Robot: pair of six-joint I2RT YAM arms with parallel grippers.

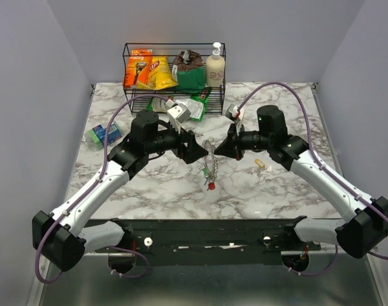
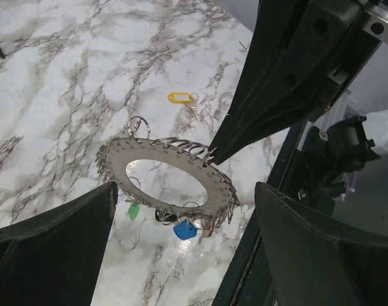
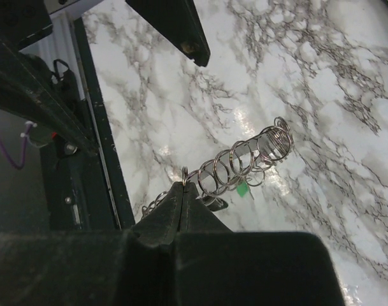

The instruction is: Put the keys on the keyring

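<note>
With your right gripper (image 3: 183, 189) pinching the keyring (image 3: 239, 163) aloft at its tips and your left gripper (image 1: 195, 152) gaping wide just beside it, next close the left gripper on the keyring to take it over.

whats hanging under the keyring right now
Under the keyring, a blue key, a green key and a red key hang over the marble table. The ring's plate hides how they attach.

The keyring (image 1: 209, 160) is above the table (image 1: 155, 197) centre, between the left gripper (image 1: 197, 151) and right gripper (image 1: 218, 152). A key (image 1: 260, 163) lies to its right. A wire rack (image 1: 174, 44) stands at the far edge.
</note>
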